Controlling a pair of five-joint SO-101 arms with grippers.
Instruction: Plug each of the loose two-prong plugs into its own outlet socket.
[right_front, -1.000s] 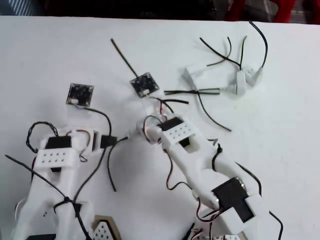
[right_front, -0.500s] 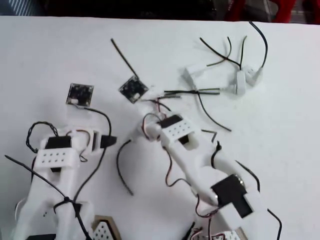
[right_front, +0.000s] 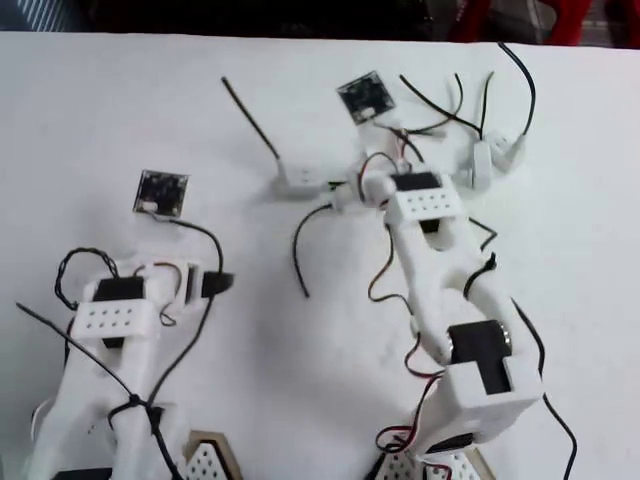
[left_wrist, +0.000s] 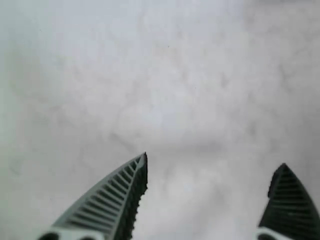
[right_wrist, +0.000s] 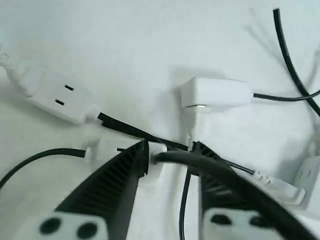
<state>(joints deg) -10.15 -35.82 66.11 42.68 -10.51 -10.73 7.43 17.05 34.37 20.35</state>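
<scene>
My right gripper (right_front: 350, 192) (right_wrist: 170, 150) is shut on a small white plug (right_wrist: 159, 150). The plug's black cord (right_front: 298, 250) trails toward the table's middle. Just beside the held plug lies a white outlet socket (right_front: 296, 180) (right_wrist: 59, 100), two slots showing, with its own black cord (right_front: 248, 115) running away from it. Another white two-prong plug (right_wrist: 215, 93) lies loose close beyond the fingertips. My left gripper (right_front: 201, 283) (left_wrist: 215, 170) is open over bare table at the near left, nothing between its fingers.
The dark square ahead of the left arm is its wrist camera. The second dark square, at the back, is the right arm's wrist camera. More white plugs (right_front: 482, 165) with tangled black cords (right_front: 520, 80) crowd the back right. Free table (right_front: 100, 100) lies at the far left.
The right arm swung right and away, carrying the plug and its cord toward the back right cluster. The dark square wrist camera on it shifted to the back. The left arm stayed put.
</scene>
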